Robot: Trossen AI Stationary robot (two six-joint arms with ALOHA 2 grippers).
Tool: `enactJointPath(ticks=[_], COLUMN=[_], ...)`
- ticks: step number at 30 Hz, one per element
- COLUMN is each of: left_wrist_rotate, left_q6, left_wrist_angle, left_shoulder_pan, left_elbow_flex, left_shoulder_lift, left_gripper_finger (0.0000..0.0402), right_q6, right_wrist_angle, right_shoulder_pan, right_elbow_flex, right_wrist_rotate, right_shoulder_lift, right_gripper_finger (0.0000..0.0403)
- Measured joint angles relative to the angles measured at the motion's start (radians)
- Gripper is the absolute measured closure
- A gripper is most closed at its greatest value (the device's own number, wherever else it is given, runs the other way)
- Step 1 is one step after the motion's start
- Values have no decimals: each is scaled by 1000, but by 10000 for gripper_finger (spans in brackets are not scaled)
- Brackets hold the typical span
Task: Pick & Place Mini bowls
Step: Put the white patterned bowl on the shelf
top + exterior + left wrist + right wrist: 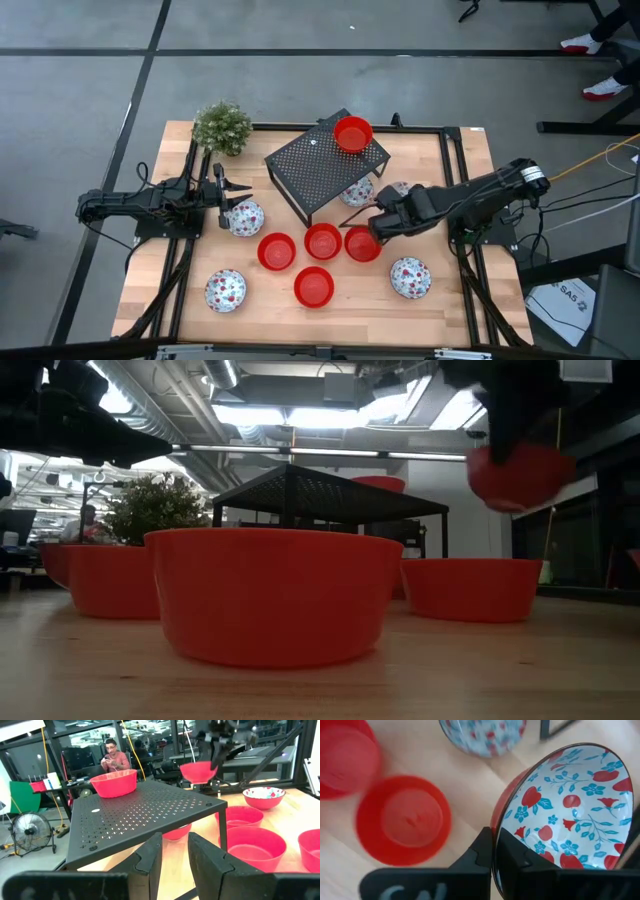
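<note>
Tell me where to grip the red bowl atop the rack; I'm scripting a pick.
The red bowl sits upright, mouth up, on the rack's corner. Likely best: come straight down and pinch its wall at the rim, one finger inside, one outside.

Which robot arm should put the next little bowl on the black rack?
The right. Its gripper already pinches a lifted red bowl with floral inside beside the black perforated metal rack; the left gripper holds nothing.
</note>
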Motion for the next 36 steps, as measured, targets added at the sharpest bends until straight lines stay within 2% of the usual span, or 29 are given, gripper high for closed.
enactJointPath(ticks=[9,15,19,29,36], left_wrist_rotate=[0,0,0,0,0], left_q6=[0,0,0,0,0], left_wrist_angle=[0,0,0,0,0], left_shoulder_pan=[0,0,0,0,0], left_elbow_flex=[0,0,0,0,0], left_shoulder_lift=[0,0,0,0,0], left_gripper_finger=[313,313,313,313,313], right_q6=[-93,-228,-402,-924,-1230], right_wrist_angle=[4,118,269,623,763], right_shoulder_pan=[0,0,-7,-56,-94], right_elbow_flex=[132,177,183,183,183], right_wrist_rotate=[93,163,198,179,160], right_shoulder_lift=[0,0,0,0,0], right_gripper_finger=[392,392,392,392,386])
